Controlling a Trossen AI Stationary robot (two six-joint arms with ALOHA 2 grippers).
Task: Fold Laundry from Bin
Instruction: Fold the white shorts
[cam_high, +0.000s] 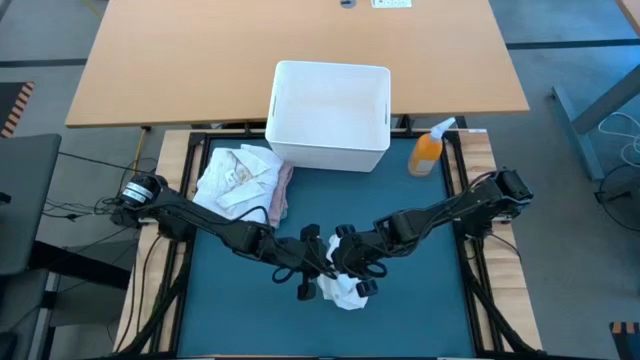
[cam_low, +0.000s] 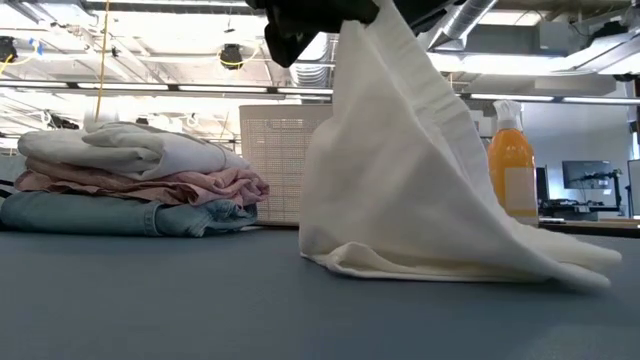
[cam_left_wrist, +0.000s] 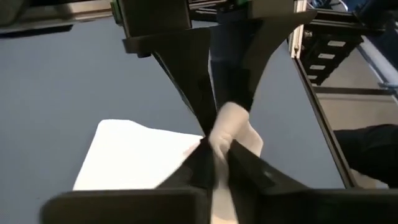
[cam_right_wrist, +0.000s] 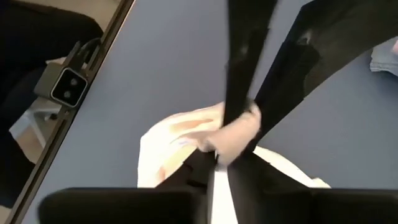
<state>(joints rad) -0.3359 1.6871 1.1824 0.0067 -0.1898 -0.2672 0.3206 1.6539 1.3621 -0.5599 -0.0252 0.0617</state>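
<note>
The bin stands at the far edge of the teal mat, and from above it looks empty, so it seems all the laundry is already taken out. On the left side of the mat, beside the bin, there is a pile of folded garments: jeans at the bottom, a pink shirt on them, and white pieces on top. This part of the work looks finished.

One white cloth remains, near the front middle of the mat. It is lifted by one point, and its lower edge lies on the mat. The left gripper and the right gripper meet above it, and both appear clamped on the same bunch of the white cloth. Probably this last piece must be spread and folded, then put on the pile
</note>
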